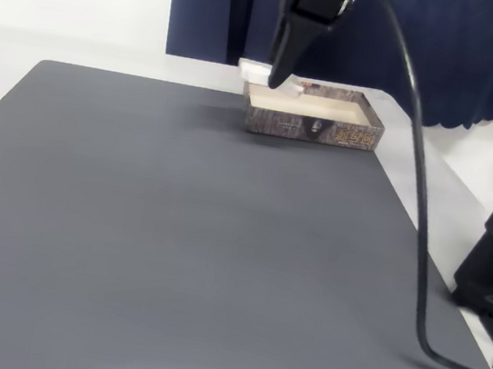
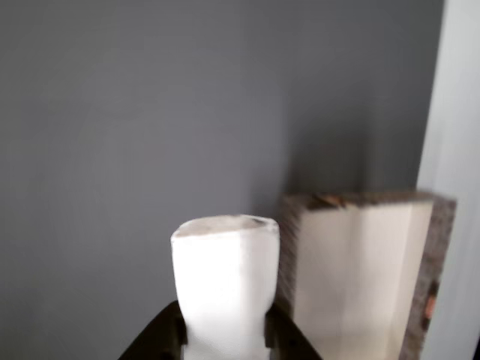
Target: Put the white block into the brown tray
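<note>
The white block [image 2: 225,289] is a smooth, matte off-white bar with rounded corners, clearly longer than wide. The tool [image 2: 225,337] is clenched on its near end, one dark finger [image 2: 166,337] pressed on each long side. In the wrist view its long axis runs straight away from the tool, the free end pointing up the picture. In the fixed view the white block [image 1: 255,70] is held in the air over the back left corner of the brown tray [image 1: 314,113], jutting out to the left of the tool [image 1: 278,77].

The brown tray is a shallow rectangle with mottled dark brown outer walls, a small emblem and lettering on its front wall, and a plain pale cream inside. Nothing can be seen lying in it. In the wrist view the brown tray [image 2: 360,277] lies just right of the block.

The tray rests at the far edge of a flat dark grey mat [image 1: 173,248] covering the pale tabletop [image 1: 63,49].
</note>
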